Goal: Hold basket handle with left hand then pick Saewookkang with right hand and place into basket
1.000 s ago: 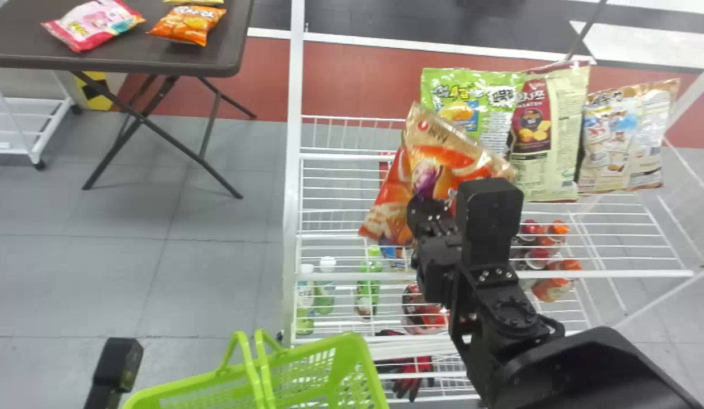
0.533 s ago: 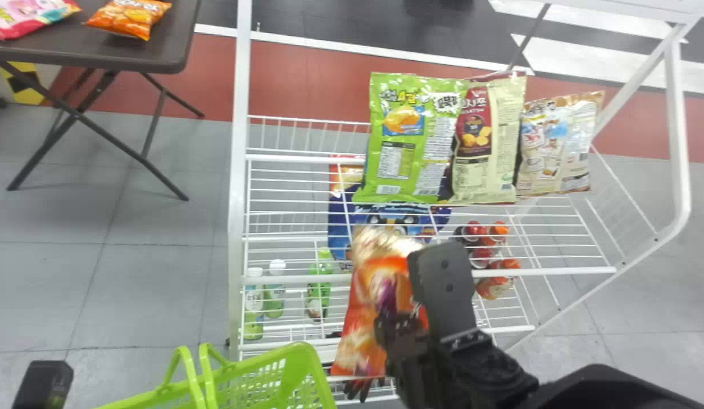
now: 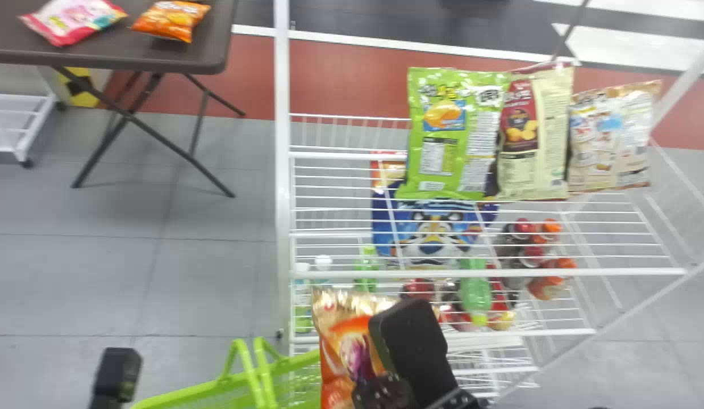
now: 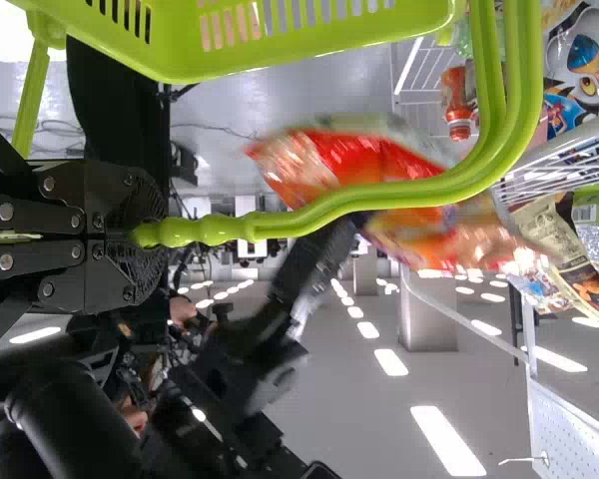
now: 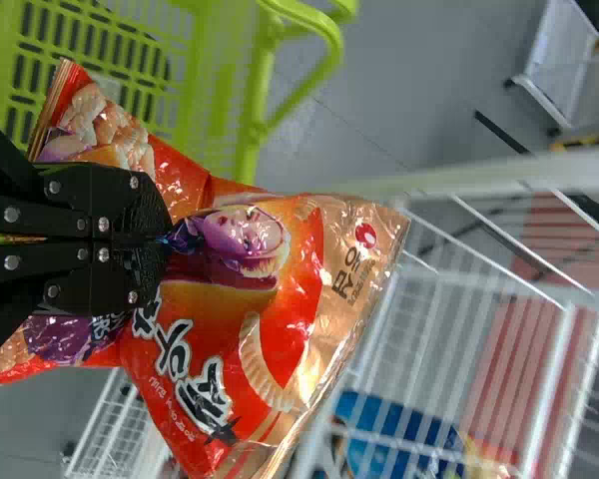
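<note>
Between your right claw's [image 3: 360, 379] fingertips, you're pinching the Saewookkang bag [image 3: 343, 335]; it has dropped from beside the green snack bag [image 3: 442, 136] to the basket's [image 3: 192, 392] end, nearer your left claw [image 3: 116, 375], which pinches the basket handle [image 4: 379, 200].

The Saewookkang [image 3: 336, 335] is a shiny orange-red bag, golden at one end, which is pinched and creased at its middle and held up in the air near the right end of the light green plastic basket [image 3: 187, 392], whose curved handle [image 4: 379, 200] stands raised.
</note>
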`<state>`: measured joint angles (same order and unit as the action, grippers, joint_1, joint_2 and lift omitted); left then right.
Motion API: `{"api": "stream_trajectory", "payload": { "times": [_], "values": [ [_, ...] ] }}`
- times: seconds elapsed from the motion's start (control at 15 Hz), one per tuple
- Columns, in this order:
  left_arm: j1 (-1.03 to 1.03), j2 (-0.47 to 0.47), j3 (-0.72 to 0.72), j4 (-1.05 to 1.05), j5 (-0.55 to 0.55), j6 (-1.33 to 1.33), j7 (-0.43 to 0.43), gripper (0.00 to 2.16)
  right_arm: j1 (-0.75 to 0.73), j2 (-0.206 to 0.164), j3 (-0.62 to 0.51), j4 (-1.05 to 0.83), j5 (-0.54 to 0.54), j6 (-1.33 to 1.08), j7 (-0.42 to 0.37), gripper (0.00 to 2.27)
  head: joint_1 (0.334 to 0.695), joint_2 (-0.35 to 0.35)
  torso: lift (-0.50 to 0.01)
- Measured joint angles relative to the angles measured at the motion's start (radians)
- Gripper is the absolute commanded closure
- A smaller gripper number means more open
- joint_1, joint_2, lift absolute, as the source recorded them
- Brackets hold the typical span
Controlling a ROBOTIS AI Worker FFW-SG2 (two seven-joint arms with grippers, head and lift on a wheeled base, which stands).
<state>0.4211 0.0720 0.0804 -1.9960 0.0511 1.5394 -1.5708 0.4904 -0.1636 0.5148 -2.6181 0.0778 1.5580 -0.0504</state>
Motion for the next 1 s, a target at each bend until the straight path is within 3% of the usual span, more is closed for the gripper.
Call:
{"api": "stream_trajectory", "payload": {
  "times": [0.07,0.13,0.2,0.27,0.33,0.6,0.8,0.93,1.0],
  "values": [
    [0.002,0.0,0.001,0.0,0.0,0.0,0.0,2.15,-0.001,0.001,0.022,0.042,-0.003,0.0,0.0,2.21,0.695,-0.028,-0.015],
    [0.003,0.0,0.002,0.0,0.001,0.0,0.0,2.15,-0.002,0.001,0.038,0.09,-0.016,0.0,0.0,2.02,0.695,-0.008,-0.015],
    [0.004,0.0,0.001,0.0,0.001,0.0,0.0,2.15,-0.003,0.001,0.045,0.129,-0.037,0.0,0.001,1.57,0.695,0.013,-0.015],
    [0.004,0.0,0.001,0.0,0.001,0.0,0.0,2.15,-0.003,0.001,0.052,0.164,-0.061,0.0,0.001,0.45,0.695,0.035,-0.015],
    [0.004,0.0,0.001,0.0,0.001,0.0,0.0,2.15,-0.004,0.0,0.057,0.186,-0.073,0.0,0.001,0.0,0.695,0.063,-0.015],
    [0.006,0.001,0.004,0.0,0.001,0.0,0.0,2.15,0.025,-0.011,0.016,0.187,-0.065,-0.133,0.007,0.05,0.695,0.051,-0.015],
    [0.01,0.001,0.009,0.0,0.005,0.0,0.0,2.15,0.075,-0.01,-0.115,0.179,-0.118,-0.396,0.058,0.06,0.695,0.033,-0.015],
    [0.01,0.001,0.012,0.0,0.008,0.0,0.0,2.15,0.108,-0.004,-0.205,0.181,-0.145,-0.58,0.058,0.07,0.695,-0.015,-0.015],
    [0.011,0.001,0.014,0.0,0.01,0.0,0.0,2.15,0.123,-0.002,-0.253,0.197,-0.155,-0.705,0.058,0.07,0.695,-0.073,-0.015]
  ]
}}
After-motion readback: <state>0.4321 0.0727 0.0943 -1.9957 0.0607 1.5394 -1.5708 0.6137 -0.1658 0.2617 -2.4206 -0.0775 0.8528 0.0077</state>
